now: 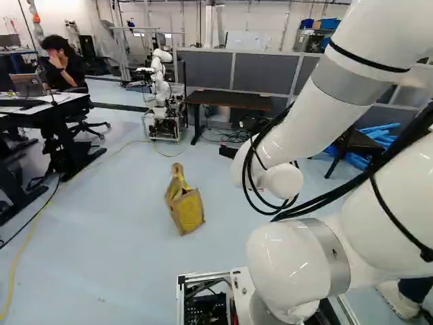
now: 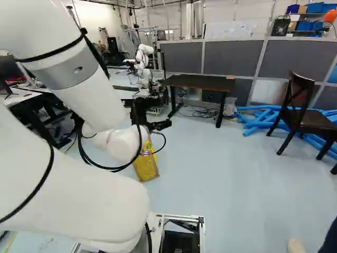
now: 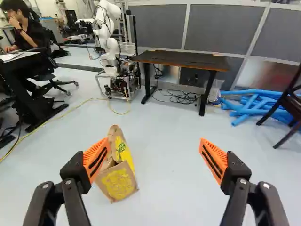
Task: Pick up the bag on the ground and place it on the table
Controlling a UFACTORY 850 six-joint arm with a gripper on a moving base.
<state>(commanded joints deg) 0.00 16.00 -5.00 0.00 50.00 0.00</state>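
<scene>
Left base view, and here's the big picture: the white arm [image 1: 298, 128] reaches out over the pale floor [image 1: 135, 271], toward the grey partition [image 3: 225, 28] that runs across the far side. Against that far side stands the dark table [image 3: 181, 60], the likely goal, its long front edge facing us, and it's well apart from the claw. Off beyond its left corner, another robot [image 3: 110, 37] stands on a cart; by the right corner lie blue tubes [image 3: 254, 103].

Now the prize, folks! The brown paper bag [image 3: 117, 176] with its yellow print sits on the open floor, out ahead of the arm and well short of the table's front edge. So the score: nothing is picked up, nothing is placed. The whole job is left, I'd say: line up, reach down, grip, lift, carry, set down.

And the claw [image 3: 154, 146]? Wide apart! The two orange pads [image 3: 96, 157] face each other with a big gap and nothing gripped between them. No contact that I can spot, either. The bag shows beyond the finger on the robot's left, partly hidden by it, rather than centred on the gap. It looks like a shift left and down is called for, or that finger could knock the paper over.
</scene>
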